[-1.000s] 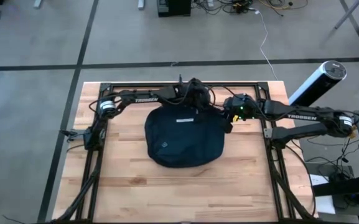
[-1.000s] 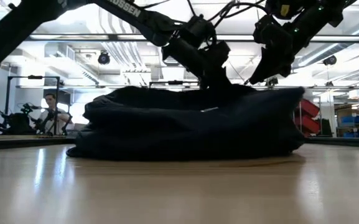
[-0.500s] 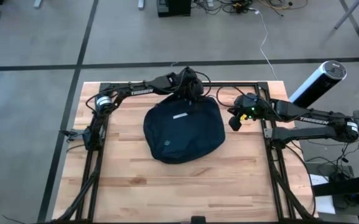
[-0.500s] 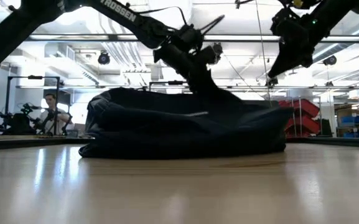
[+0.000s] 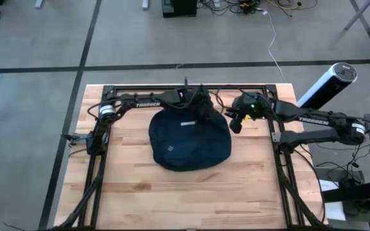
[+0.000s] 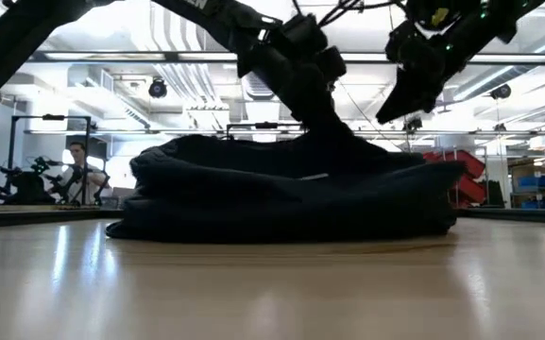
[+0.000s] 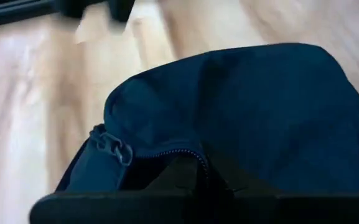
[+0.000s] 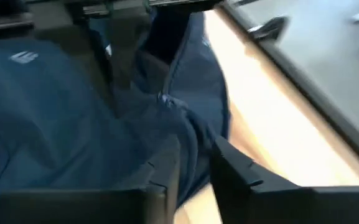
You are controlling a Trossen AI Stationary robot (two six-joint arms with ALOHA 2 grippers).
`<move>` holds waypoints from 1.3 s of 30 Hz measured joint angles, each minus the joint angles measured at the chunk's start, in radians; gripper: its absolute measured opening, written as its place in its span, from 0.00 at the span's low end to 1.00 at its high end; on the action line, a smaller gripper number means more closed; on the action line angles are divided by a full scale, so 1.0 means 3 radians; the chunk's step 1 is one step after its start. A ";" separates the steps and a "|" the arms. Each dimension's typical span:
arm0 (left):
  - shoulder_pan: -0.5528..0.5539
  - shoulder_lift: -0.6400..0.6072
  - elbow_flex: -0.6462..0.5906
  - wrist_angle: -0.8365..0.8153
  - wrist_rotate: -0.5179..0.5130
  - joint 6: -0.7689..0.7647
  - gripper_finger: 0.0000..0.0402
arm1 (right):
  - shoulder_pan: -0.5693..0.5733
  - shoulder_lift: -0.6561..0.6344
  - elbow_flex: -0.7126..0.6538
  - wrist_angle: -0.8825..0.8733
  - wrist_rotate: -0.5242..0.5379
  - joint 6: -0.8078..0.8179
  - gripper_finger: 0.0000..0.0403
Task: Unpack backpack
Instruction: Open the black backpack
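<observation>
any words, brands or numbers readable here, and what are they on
"TROSSEN" on the left arm, in white letters.
"TROSSEN" on the right arm, in white letters.
The backpack has a small white logo and a short white strip, both too small to read.

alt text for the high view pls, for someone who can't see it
A dark navy backpack lies mid-table on a wooden table. The left gripper is at its far edge, gripping the fabric; the right gripper hovers open beside its far right corner.
</observation>
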 joint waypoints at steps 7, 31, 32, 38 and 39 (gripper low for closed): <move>-0.0149 0.0000 -0.0036 0.0000 -0.0228 -0.0112 0.00 | -0.0072 0.0387 0.0000 0.0232 -0.0470 -0.0193 0.35; -0.0232 0.0001 -0.0059 -0.0028 -0.0447 -0.0486 0.00 | -0.0649 0.1103 0.0052 0.0404 -0.2012 -0.0501 0.12; -0.0232 0.0001 -0.0059 -0.0035 -0.0464 -0.0499 0.00 | -0.0649 0.1103 0.0066 0.0400 -0.2013 -0.0510 0.09; -0.0220 0.0001 -0.0059 -0.0157 -0.0656 -0.0527 0.00 | -0.0667 0.0926 0.0188 0.0200 -0.1950 -0.0608 0.02; -0.0216 0.0001 -0.0059 -0.0169 -0.0712 -0.0527 0.00 | -0.0670 0.0883 0.0198 0.0134 -0.1925 -0.0634 0.01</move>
